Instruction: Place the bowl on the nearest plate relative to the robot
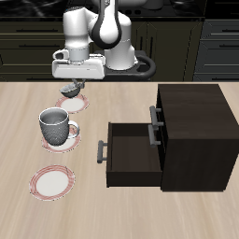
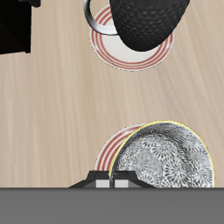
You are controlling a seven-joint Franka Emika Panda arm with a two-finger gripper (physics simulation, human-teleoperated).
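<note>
Speckled bowl (image 2: 164,157) interior in wrist view, end effector (image 1: 72,90) gripping its rim

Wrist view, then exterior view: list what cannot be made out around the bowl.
Wrist view: the bowl covers most of the plate beneath; the mug, cut off by the edge, hides part of the other plate.
Exterior view: the bowl under the tool is too small to show whether it touches the plate.

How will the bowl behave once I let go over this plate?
The bowl looks rigid and glazed, so it may skid on the plate. Held by one rim edge, it could rock before settling.
</note>
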